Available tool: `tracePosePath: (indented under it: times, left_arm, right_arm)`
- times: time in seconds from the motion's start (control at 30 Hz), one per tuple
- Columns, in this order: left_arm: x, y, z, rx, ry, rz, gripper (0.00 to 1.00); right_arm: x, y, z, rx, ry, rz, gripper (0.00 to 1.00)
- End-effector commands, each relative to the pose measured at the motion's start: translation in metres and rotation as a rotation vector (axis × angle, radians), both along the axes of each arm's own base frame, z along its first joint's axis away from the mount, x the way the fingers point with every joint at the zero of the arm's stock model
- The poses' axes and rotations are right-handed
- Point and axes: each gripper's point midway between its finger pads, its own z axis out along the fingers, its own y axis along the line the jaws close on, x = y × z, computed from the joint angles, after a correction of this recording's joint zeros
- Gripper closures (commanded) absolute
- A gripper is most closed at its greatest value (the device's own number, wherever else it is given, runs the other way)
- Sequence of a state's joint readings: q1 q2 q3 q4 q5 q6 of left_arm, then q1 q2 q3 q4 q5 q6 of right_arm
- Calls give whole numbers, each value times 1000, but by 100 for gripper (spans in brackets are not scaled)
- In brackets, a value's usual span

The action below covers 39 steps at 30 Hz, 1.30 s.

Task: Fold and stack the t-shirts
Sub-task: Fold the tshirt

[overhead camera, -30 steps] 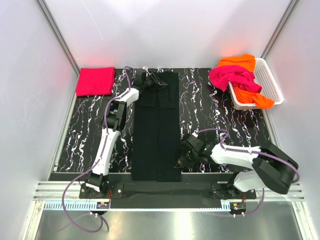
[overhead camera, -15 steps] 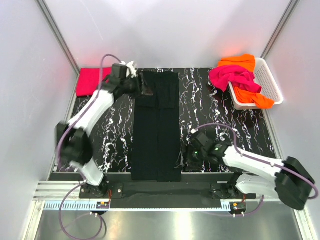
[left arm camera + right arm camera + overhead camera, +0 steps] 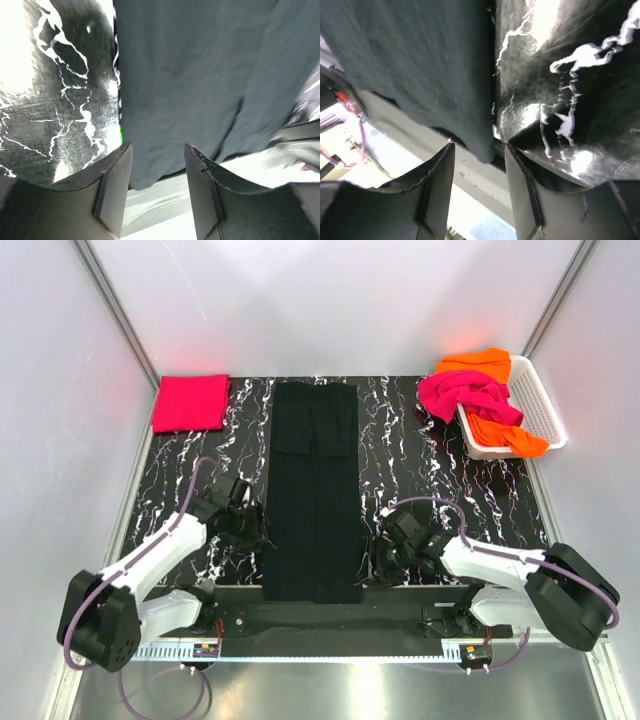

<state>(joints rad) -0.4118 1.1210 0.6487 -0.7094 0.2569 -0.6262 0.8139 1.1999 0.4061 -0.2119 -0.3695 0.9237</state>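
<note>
Four shirts in view. Large black cloth t-shirt (image 3: 315,490), folded to a long narrow strip, lies down the middle of the black white-veined marble-look table (image 3: 410,440), running from the far edge to the near edge. Its near end seems to lap over the near edge, but it's black on black there, so hard to tell where the cloth stops.

Red-pink folded t-shirt (image 3: 190,403) sits flat at the far-left corner. White plastic lattice basket (image 3: 538,405) is at the far-right corner. Crumpled magenta t-shirt (image 3: 458,395) spills over its left rim onto the table. Orange t-shirt (image 3: 478,362) is bunched at the basket's far end, w/ more orange at its near end; can't tell if that's the same garment. Basket's inside is mostly covered.

Left gripper (image 3: 157,150) is low by the strip's left edge, close to the near edge. Jaws are apart w/ nothing btwn them; the shirt's left edge and near hem show past the gap. Contact w/ cloth: can't tell.

Right gripper (image 3: 479,150) mirrors it at the strip's right edge. Jaws are parted to a similar gap, empty, w/ the shirt's near-right corner just beyond the tips.

From the top cam both sets of fingertips show at the strip's edges. Wrist views are blurred and overexposed at the table's rim.
</note>
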Motion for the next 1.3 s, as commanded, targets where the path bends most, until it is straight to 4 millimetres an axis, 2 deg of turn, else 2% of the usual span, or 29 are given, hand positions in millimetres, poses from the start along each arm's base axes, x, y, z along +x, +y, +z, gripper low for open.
tracePosePath:
  times: [0.0,0.07,0.17,0.3,0.37,0.57,0.6,0.8,0.9,0.97,1.0,1.13,1.27]
  left_arm:
    - [12,2,7,-15,-56,129,49]
    - [0,4,0,-25,-16,173,50]
    - [-25,16,-23,4,43,215,50]
    - [-41,22,-37,-5,77,277,50]
    - [-40,20,-37,-30,63,285,50]
    - [-40,18,-36,-34,67,271,47]
    - [-41,18,-36,-34,69,269,46]
    - [-39,15,-25,-60,46,266,42]
    - [-40,15,-24,-54,50,251,40]
    - [-43,14,-27,-51,83,239,40]
    - [-44,13,-27,-54,91,234,41]
    - [-41,11,-23,-61,74,208,41]
    - [-42,8,-21,-73,80,197,37]
  right_arm:
    - [6,9,0,55,-20,1,48]
    - [1,9,-3,72,-4,5,49]
    - [-5,7,-6,95,18,-12,52]
    - [-7,4,-8,99,11,-10,52]
    - [-10,2,-12,93,22,-7,51]
    - [1,19,-6,169,-23,9,53]
    - [1,22,-6,180,-18,14,60]
    - [3,28,-5,200,3,4,67]
    - [3,22,-1,182,-6,-19,76]
    - [5,23,12,206,-24,-41,86]
    - [9,25,24,238,-50,-48,87]
    - [18,26,42,275,-67,-85,92]
    - [23,29,46,279,-47,-83,94]
